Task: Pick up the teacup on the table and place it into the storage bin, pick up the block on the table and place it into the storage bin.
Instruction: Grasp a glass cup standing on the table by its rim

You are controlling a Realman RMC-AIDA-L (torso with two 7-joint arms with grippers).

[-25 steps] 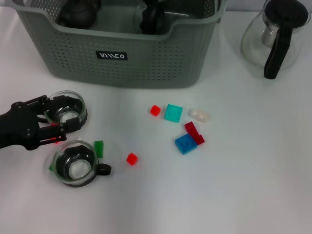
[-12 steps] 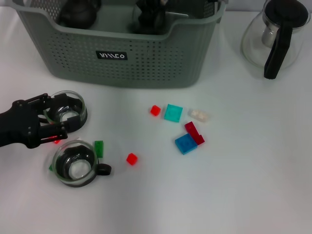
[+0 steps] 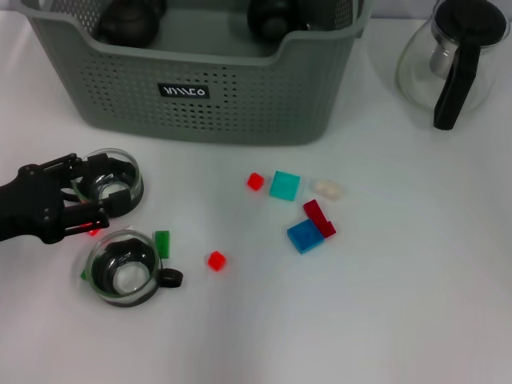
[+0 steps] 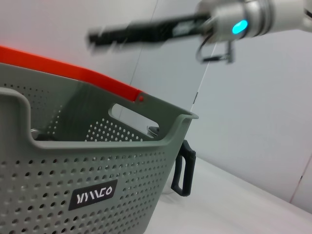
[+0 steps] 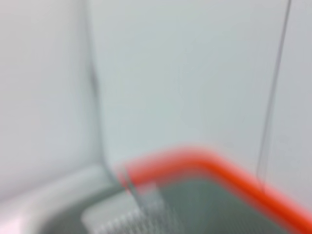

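Note:
A glass teacup (image 3: 112, 182) stands on the white table in front of the storage bin (image 3: 240, 96). My left gripper (image 3: 116, 190) is open, with both black fingers above this cup. Another glass teacup (image 3: 126, 268), with a black handle, sits just nearer to me. Several blocks lie on the table: small red (image 3: 255, 181), teal (image 3: 284, 185), whitish (image 3: 326, 189), red (image 3: 318, 218), blue (image 3: 304, 236), small red (image 3: 216, 260) and green (image 3: 162, 243). My right gripper (image 4: 105, 35) hangs blurred above the storage bin (image 4: 87, 195).
A glass carafe (image 3: 452, 56) with a black handle stands at the back right, beside the bin. Dark items (image 3: 128, 20) lie inside the bin. The right wrist view shows only a blurred orange rim (image 5: 209, 161), the bin's grey side and a pale wall.
The dark right gripper over the bin has risen. The left gripper has not moved; the cup stays below the fingers.

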